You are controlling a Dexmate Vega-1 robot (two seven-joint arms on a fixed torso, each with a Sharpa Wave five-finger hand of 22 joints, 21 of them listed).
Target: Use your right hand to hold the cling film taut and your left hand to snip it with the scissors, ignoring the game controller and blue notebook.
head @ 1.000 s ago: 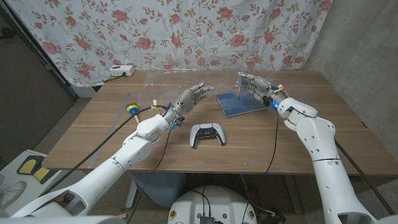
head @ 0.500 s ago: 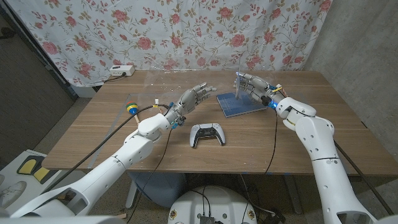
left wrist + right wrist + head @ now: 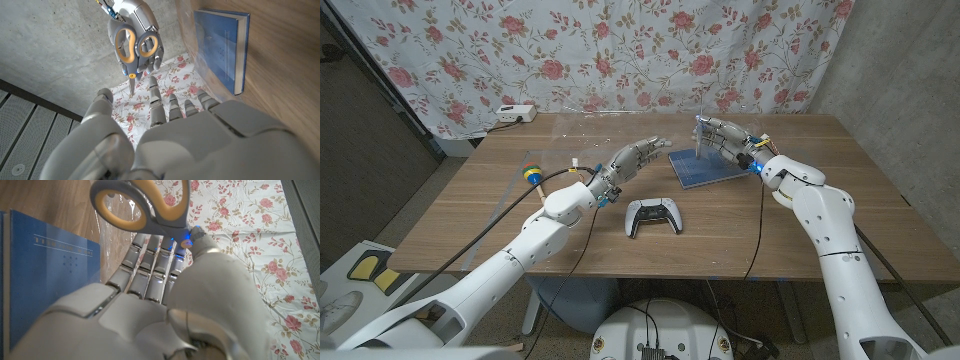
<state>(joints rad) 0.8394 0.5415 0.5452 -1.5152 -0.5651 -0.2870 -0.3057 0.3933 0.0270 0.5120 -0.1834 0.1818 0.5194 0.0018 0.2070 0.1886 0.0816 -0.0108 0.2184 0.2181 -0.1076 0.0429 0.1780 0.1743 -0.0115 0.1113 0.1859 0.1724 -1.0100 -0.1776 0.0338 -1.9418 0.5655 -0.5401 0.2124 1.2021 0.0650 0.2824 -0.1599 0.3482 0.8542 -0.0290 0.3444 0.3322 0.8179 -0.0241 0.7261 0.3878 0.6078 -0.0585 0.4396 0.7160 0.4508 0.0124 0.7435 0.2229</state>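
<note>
**Scissors in the wrong hand; handover likely**

Right hand (image 3: 728, 137) grips scissors (image 3: 134, 44) near the pivot, raised over the desk's (image 3: 520, 230) far right part; left hand (image 3: 635, 158) open and empty, fingers stretched toward them — presumably to take over; cling film (image 3: 117, 227) slack beside blue notebook (image 3: 705, 168).

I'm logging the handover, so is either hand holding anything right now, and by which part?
The right hand holds the scissors near the pivot, orange handle loops pointing at the left hand, which reaches toward them and holds nothing.
</note>
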